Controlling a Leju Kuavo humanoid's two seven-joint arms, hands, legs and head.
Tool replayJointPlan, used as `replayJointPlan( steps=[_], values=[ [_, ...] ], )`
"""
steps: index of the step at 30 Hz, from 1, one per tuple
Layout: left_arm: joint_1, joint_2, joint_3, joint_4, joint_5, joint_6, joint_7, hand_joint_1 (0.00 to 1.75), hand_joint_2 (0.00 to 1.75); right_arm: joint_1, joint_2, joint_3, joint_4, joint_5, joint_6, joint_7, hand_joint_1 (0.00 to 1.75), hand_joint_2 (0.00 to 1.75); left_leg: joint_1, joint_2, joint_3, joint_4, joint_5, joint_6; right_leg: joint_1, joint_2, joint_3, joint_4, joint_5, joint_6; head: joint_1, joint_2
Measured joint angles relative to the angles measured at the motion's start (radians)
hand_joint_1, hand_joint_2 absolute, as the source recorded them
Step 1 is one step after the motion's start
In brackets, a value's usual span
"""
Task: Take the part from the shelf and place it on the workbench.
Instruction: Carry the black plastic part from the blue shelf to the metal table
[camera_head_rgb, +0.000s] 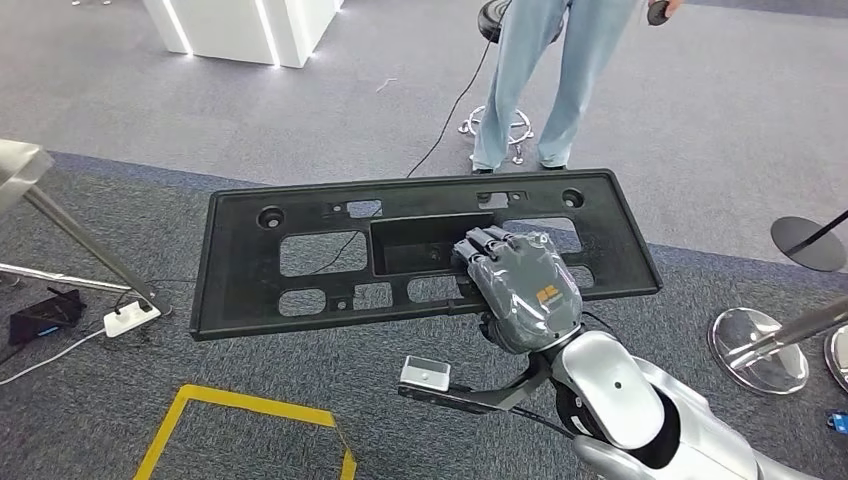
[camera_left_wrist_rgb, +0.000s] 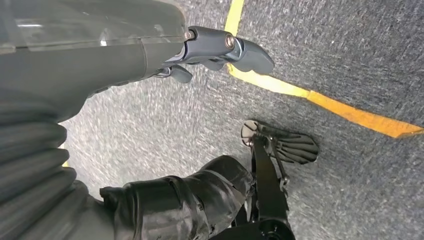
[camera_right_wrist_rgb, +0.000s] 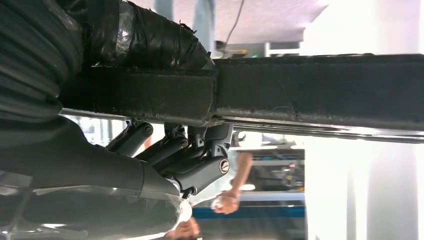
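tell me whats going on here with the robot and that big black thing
The robot's right hand grips a long black plastic part near its middle, holding it flat above the grey carpet, its fingers hooked over the edge of the centre recess. The left hand hangs over the floor near a yellow floor line, holding nothing. A person stands just beyond the part. Only a corner and leg of the workbench show, at the left edge of the head view.

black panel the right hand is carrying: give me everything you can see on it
The black panel is a long, flat rectangular frame, apparently matte moulded plastic, with a raised rim. It has several rectangular cut-outs, a deeper recessed pocket at its centre and round holes near its far corners. It is held roughly level in the air above grey carpet, long side across the head view. The right hand grips its near edge by the centre, fingers over the top into the pocket; the right wrist view shows the edge clamped between thumb and fingers. Nothing else touches it.
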Motion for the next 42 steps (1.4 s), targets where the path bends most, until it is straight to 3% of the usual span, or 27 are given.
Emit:
replayJointPlan(
  steps=[2, 3, 5, 6, 8, 10, 12, 14, 15, 17, 19, 20, 21, 23, 25, 27, 29, 30, 32, 34, 36, 38, 39, 40, 42],
  values=[
    [0.0, 0.0, -0.006, 0.0, 0.001, -0.004, 0.003, 0.0, 1.75, 0.004, -0.019, 0.0, -0.019, -0.003, 0.01, -0.004, 1.75, 1.75, 0.002, -0.03, -0.001, 0.006, -0.001, -0.003, -0.011, 0.017, 0.043, -0.1, 0.068, 0.003, 0.0, 0.0],
    [0.0, 0.0, -0.008, 0.0, 0.002, -0.007, 0.004, 0.0, 1.75, 0.003, -0.027, 0.0, -0.026, -0.005, 0.017, -0.007, 1.75, 1.75, 0.002, -0.043, -0.004, 0.011, -0.002, -0.007, -0.015, 0.04, 0.07, -0.161, 0.093, 0.004, 0.0, 0.0],
    [-0.001, 0.002, -0.009, 0.0, 0.005, -0.01, 0.009, 0.0, 1.75, 0.002, -0.038, 0.001, -0.036, -0.012, 0.03, -0.014, 1.75, 1.75, 0.004, -0.067, -0.015, 0.018, 0.0, -0.02, -0.019, 0.074, 0.101, -0.231, 0.112, 0.003, -0.001, 0.0],
    [-0.001, 0.004, -0.009, 0.0, 0.006, -0.01, 0.012, 0.0, 1.75, 0.001, -0.042, 0.002, -0.04, -0.015, 0.036, -0.017, 1.75, 1.75, 0.006, -0.08, -0.021, 0.018, 0.004, -0.028, -0.017, 0.076, 0.103, -0.238, 0.11, 0.0, -0.001, 0.0],
    [0.002, 0.006, -0.011, 0.0, 0.01, -0.01, 0.016, 0.0, 1.75, -0.005, -0.049, 0.004, -0.046, -0.019, 0.046, -0.02, 1.75, 1.75, 0.013, -0.095, -0.029, 0.015, 0.011, -0.041, -0.014, 0.049, 0.106, -0.245, 0.116, -0.012, -0.001, 0.0],
    [0.006, 0.007, -0.013, 0.0, 0.013, -0.01, 0.021, 0.0, 1.75, -0.012, -0.053, 0.004, -0.053, -0.021, 0.05, -0.02, 1.75, 1.75, 0.01, -0.055, -0.049, 0.052, -0.013, -0.048, -0.015, 0.022, 0.112, -0.255, 0.122, -0.025, -0.007, 0.0],
    [0.005, 0.007, -0.014, 0.0, 0.014, -0.01, 0.025, 0.0, 1.75, -0.016, -0.057, 0.004, -0.059, -0.023, 0.053, -0.019, 1.75, 1.75, 0.006, 0.009, -0.099, 0.162, -0.072, -0.051, -0.01, -0.004, 0.114, -0.259, 0.124, -0.031, -0.014, 0.0],
    [0.004, 0.006, -0.014, 0.0, 0.017, -0.008, 0.026, 0.0, 1.75, -0.017, -0.063, 0.004, -0.061, -0.027, 0.056, -0.017, 1.75, 1.75, 0.007, 0.033, -0.146, 0.267, -0.112, -0.053, -0.004, -0.034, 0.113, -0.258, 0.122, -0.035, -0.014, 0.0],
    [0.004, 0.006, -0.014, 0.0, 0.018, -0.006, 0.027, 0.0, 1.75, -0.018, -0.067, 0.005, -0.063, -0.03, 0.058, -0.015, 1.75, 1.75, 0.007, 0.038, -0.147, 0.277, -0.109, -0.053, -0.002, -0.048, 0.113, -0.258, 0.121, -0.035, -0.014, 0.0],
    [0.005, 0.006, -0.015, 0.0, 0.021, -0.002, 0.027, 0.0, 1.75, -0.022, -0.074, 0.005, -0.066, -0.035, 0.06, -0.007, 1.75, 1.75, 0.006, 0.054, -0.093, 0.189, -0.062, -0.048, 0.0, -0.075, 0.115, -0.257, 0.119, -0.035, -0.014, 0.0],
    [0.004, 0.008, -0.015, 0.0, 0.023, 0.004, 0.03, 0.0, 1.75, -0.029, -0.08, 0.004, -0.07, -0.037, 0.06, 0.001, 1.75, 1.75, -0.005, 0.096, -0.022, 0.064, -0.029, -0.037, 0.004, -0.099, 0.118, -0.256, 0.114, -0.03, -0.014, 0.0],
    [0.003, 0.008, -0.015, 0.0, 0.024, 0.007, 0.032, 0.0, 1.75, -0.032, -0.082, 0.004, -0.07, -0.037, 0.059, 0.005, 1.75, 1.75, -0.01, 0.11, -0.002, 0.028, -0.024, -0.031, 0.007, -0.109, 0.119, -0.255, 0.111, -0.026, -0.013, 0.0],
    [0.002, 0.009, -0.015, 0.0, 0.025, 0.009, 0.035, 0.0, 1.75, -0.033, -0.083, 0.003, -0.07, -0.037, 0.058, 0.008, 1.75, 1.75, -0.015, 0.112, 0.002, 0.016, -0.027, -0.025, 0.009, -0.119, 0.121, -0.256, 0.11, -0.022, -0.012, 0.0],
    [0.004, 0.012, -0.015, 0.0, 0.027, 0.012, 0.039, 0.0, 1.75, -0.036, -0.084, 0.003, -0.071, -0.037, 0.057, 0.013, 1.75, 1.75, -0.014, 0.085, 0.002, 0.01, -0.022, -0.013, 0.009, -0.132, 0.124, -0.257, 0.105, -0.012, -0.01, 0.0],
    [0.005, 0.014, -0.015, 0.0, 0.029, 0.013, 0.042, 0.0, 1.75, -0.038, -0.084, 0.003, -0.072, -0.036, 0.056, 0.015, 1.75, 1.75, -0.008, 0.061, 0.008, 0.0, -0.016, -0.003, 0.005, -0.089, 0.114, -0.226, 0.081, -0.002, -0.009, 0.0],
    [0.002, 0.014, -0.015, 0.0, 0.031, 0.016, 0.045, 0.0, 1.75, -0.039, -0.086, 0.003, -0.072, -0.035, 0.054, 0.017, 1.75, 1.75, -0.006, 0.038, 0.011, -0.003, -0.013, 0.005, 0.001, -0.025, 0.065, -0.121, 0.027, 0.001, -0.005, 0.0],
    [-0.001, 0.014, -0.015, 0.0, 0.031, 0.026, 0.054, 0.0, 1.75, -0.037, -0.087, 0.004, -0.071, -0.034, 0.053, 0.019, 1.75, 1.75, -0.006, 0.011, 0.01, -0.002, -0.013, 0.009, 0.001, -0.004, 0.001, -0.005, -0.012, 0.001, -0.003, 0.0],
    [-0.001, 0.014, -0.015, 0.0, 0.031, 0.032, 0.06, 0.0, 1.75, -0.036, -0.087, 0.005, -0.07, -0.034, 0.051, 0.019, 1.75, 1.75, -0.006, -0.004, 0.009, -0.001, -0.013, 0.009, 0.001, -0.001, -0.013, 0.014, -0.006, 0.0, -0.003, 0.0],
    [-0.001, 0.014, -0.015, 0.0, 0.03, 0.044, 0.072, 0.0, 1.75, -0.037, -0.087, 0.005, -0.068, -0.034, 0.047, 0.021, 1.75, 1.75, -0.006, -0.035, 0.01, 0.004, -0.014, 0.007, -0.002, 0.009, 0.01, -0.057, 0.056, -0.003, -0.003, 0.0],
    [-0.002, 0.014, -0.015, 0.0, 0.028, 0.048, 0.077, 0.0, 1.75, -0.039, -0.087, 0.005, -0.068, -0.033, 0.042, 0.022, 1.75, 1.75, -0.005, -0.062, 0.006, 0.01, -0.016, 0.002, -0.008, 0.06, 0.063, -0.184, 0.113, -0.006, -0.003, 0.0],
    [-0.003, 0.015, -0.015, 0.0, 0.025, 0.047, 0.079, 0.0, 1.75, -0.039, -0.088, 0.005, -0.069, -0.033, 0.037, 0.024, 1.75, 1.75, -0.002, -0.088, -0.005, 0.012, -0.013, -0.008, -0.011, 0.095, 0.089, -0.244, 0.126, -0.008, -0.003, 0.0],
    [0.001, 0.017, -0.016, 0.0, 0.022, 0.044, 0.079, 0.0, 1.75, -0.039, -0.089, 0.004, -0.069, -0.032, 0.035, 0.025, 1.75, 1.75, 0.003, -0.115, -0.014, 0.009, -0.007, -0.021, -0.01, 0.076, 0.093, -0.252, 0.128, -0.014, -0.002, 0.0],
    [0.004, 0.018, -0.016, 0.0, 0.022, 0.043, 0.079, 0.0, 1.75, -0.04, -0.089, 0.004, -0.07, -0.032, 0.034, 0.025, 1.75, 1.75, 0.002, -0.109, -0.019, 0.013, -0.009, -0.026, -0.01, 0.062, 0.097, -0.258, 0.13, -0.019, -0.003, 0.0],
    [0.006, 0.018, -0.016, 0.0, 0.021, 0.042, 0.079, 0.0, 1.75, -0.041, -0.089, 0.003, -0.07, -0.032, 0.033, 0.025, 1.75, 1.75, 0.001, -0.085, -0.029, 0.032, -0.021, -0.031, -0.011, 0.047, 0.102, -0.264, 0.133, -0.025, -0.005, 0.0],
    [0.004, 0.018, -0.016, 0.0, 0.021, 0.041, 0.079, 0.0, 1.75, -0.042, -0.09, 0.003, -0.07, -0.031, 0.032, 0.026, 1.75, 1.75, -0.002, -0.008, -0.076, 0.129, -0.073, -0.039, -0.009, 0.015, 0.11, -0.272, 0.134, -0.034, -0.011, 0.0]
  ],
)
